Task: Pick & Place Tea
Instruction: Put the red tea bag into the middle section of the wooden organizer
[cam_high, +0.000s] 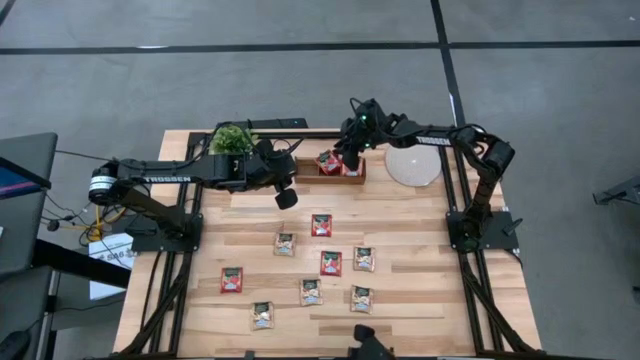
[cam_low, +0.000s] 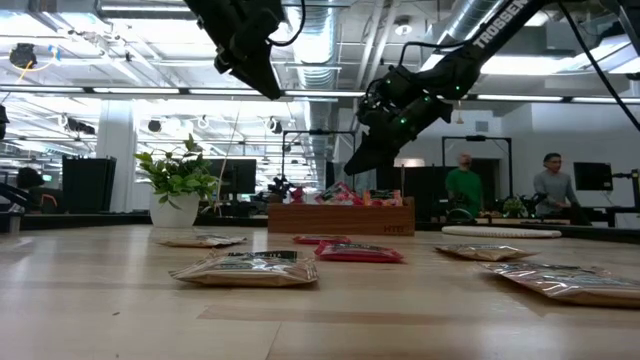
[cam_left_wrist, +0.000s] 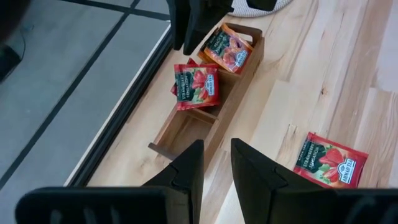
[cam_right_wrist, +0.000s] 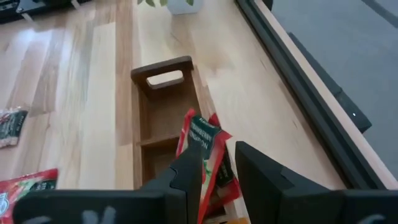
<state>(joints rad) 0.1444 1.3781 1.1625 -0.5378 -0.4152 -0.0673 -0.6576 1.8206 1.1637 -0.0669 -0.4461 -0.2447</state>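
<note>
Several flat tea sachets lie loose on the table, among them a red one (cam_high: 321, 225) and pale ones (cam_high: 285, 243). A red sachet (cam_right_wrist: 202, 140) stands tilted in the brown wooden tray (cam_high: 305, 168), its lower edge in a compartment, beside an orange sachet (cam_left_wrist: 229, 51). My right gripper (cam_right_wrist: 219, 165) hangs just above this red sachet, its fingers slightly apart and empty. In the low view its tips (cam_low: 352, 168) are clear of the tray's sachets. My left gripper (cam_left_wrist: 216, 165) is high above the table near the tray's left end (cam_high: 286, 197), its fingers slightly apart and empty.
A potted plant (cam_high: 232, 138) stands at the far edge, left of the tray. A round pale disc (cam_high: 413, 165) lies right of the tray. The tray's leftmost compartment holds nothing. People stand in the room beyond the table (cam_low: 462, 185).
</note>
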